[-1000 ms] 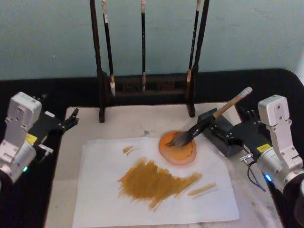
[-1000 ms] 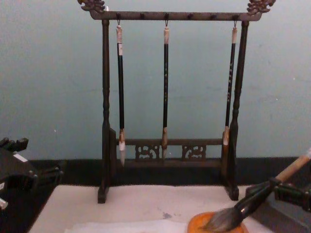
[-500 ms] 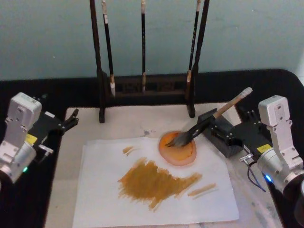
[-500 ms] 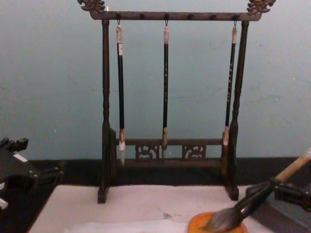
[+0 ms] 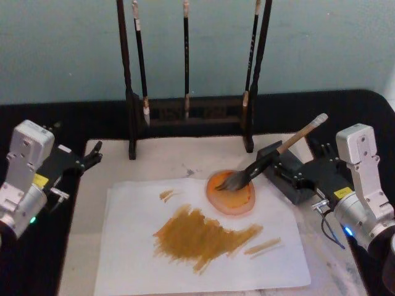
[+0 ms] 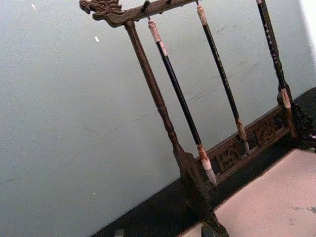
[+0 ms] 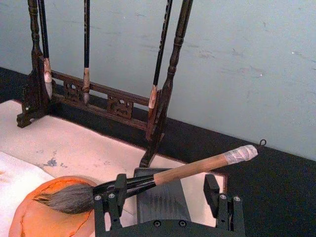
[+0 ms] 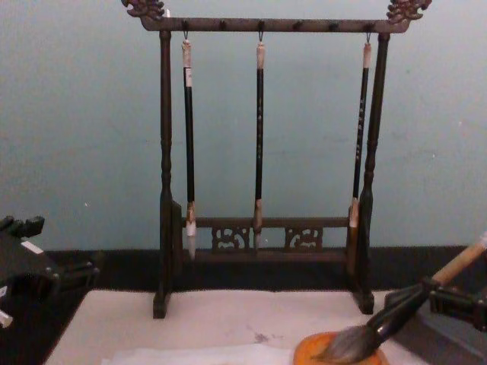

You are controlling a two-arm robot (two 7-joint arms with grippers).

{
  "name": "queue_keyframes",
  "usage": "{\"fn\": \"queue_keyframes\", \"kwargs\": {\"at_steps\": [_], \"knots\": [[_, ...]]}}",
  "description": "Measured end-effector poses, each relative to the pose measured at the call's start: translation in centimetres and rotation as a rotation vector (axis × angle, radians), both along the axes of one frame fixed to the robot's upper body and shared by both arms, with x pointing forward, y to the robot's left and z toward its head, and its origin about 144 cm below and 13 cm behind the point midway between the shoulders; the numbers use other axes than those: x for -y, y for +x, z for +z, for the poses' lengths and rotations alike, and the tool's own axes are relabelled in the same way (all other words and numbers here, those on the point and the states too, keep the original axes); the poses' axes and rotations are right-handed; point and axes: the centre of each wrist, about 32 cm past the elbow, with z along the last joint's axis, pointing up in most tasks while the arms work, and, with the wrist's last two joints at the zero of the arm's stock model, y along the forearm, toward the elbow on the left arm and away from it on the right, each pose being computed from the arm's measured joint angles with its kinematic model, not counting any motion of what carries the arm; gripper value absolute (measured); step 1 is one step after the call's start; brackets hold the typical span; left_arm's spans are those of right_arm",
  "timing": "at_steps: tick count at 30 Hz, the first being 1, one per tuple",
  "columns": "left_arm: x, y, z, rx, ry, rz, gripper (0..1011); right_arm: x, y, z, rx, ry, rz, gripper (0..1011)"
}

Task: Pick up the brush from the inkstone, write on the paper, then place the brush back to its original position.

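Nothing had moved since earlier. The right hand [image 7: 165,200] stood open around the brush [image 7: 148,179]; a bump could roll it off the inkstone [image 5: 231,192].

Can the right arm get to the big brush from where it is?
Probably yes. The right gripper is open and sits just behind the brush, whose handle lies across the dark block between the open fingers. Nothing stands between them.
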Motion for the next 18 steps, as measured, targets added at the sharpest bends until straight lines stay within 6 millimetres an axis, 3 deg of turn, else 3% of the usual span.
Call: {"fn": "queue_keyframes", "kwargs": {"at_steps": [18], "knots": [[0.0, 0.0, 0.0, 0.0, 0.0, 0.0, 1010, 0.0, 0.0, 0.0, 0.0, 0.0, 0.0, 1000]]}}
